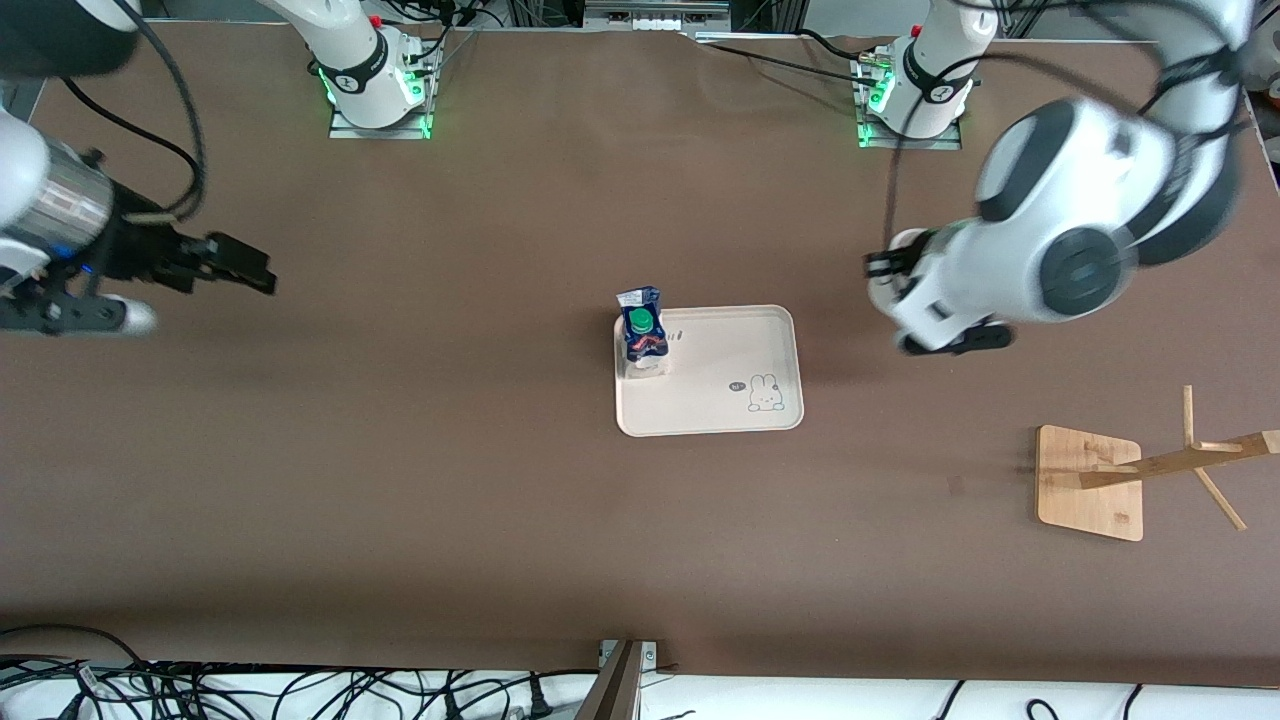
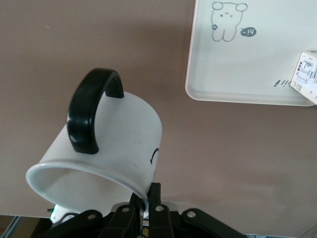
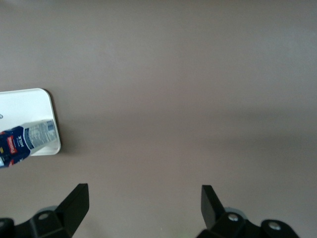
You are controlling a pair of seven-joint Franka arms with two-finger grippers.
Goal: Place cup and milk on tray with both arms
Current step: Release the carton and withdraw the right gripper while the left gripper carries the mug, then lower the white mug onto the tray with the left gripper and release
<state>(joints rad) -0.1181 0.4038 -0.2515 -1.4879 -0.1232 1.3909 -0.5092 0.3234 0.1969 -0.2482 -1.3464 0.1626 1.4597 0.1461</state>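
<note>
Front view: milk stands on tray, frame centre. Left gripper, pinched on the cup rim, is visible also in its wrist view. Right gripper spread wide, empty.

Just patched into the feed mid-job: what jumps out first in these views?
The left pincer grips the white cup by its rim, up over bare table between the tray and the wooden rack. The milk already stands upright on the cream tray, in its corner toward the right arm's end. The right pincer hangs open over the table at the right arm's end, holding nothing.
</note>
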